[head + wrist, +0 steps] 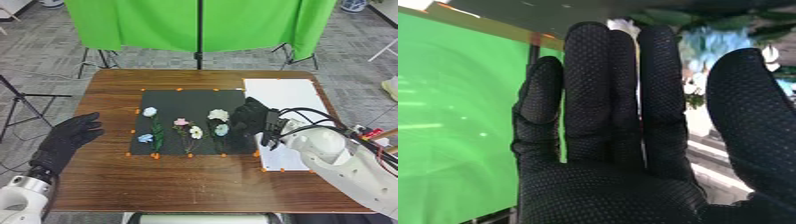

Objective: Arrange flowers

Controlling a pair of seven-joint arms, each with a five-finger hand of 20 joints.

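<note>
On the bench [178, 185], the flowers lie flat on a black mat [182, 104] in three groups: a white bloom [150, 111] above a blue one [146, 138] at the left, a pink bloom [181, 121] and a white-petalled one [195, 132] in the middle, and a fuller white head [218, 115] above a pale-blue flower [221, 129] at the right. The gaps between groups probably let each be picked up without snagging its neighbours. The right hand [250, 117] is beside that last group, its fingers straight and its thumb spread, gripping nothing; that spread would suit closing round thin stems. The white sheet [284, 95] next to the mat looks like the intended place for the arrangement, which would explain why this arm works at the border of the two. The left hand [71, 134] is at the bench's left side, relaxed and empty, presumably kept there to leave the flowers accessible.
</note>
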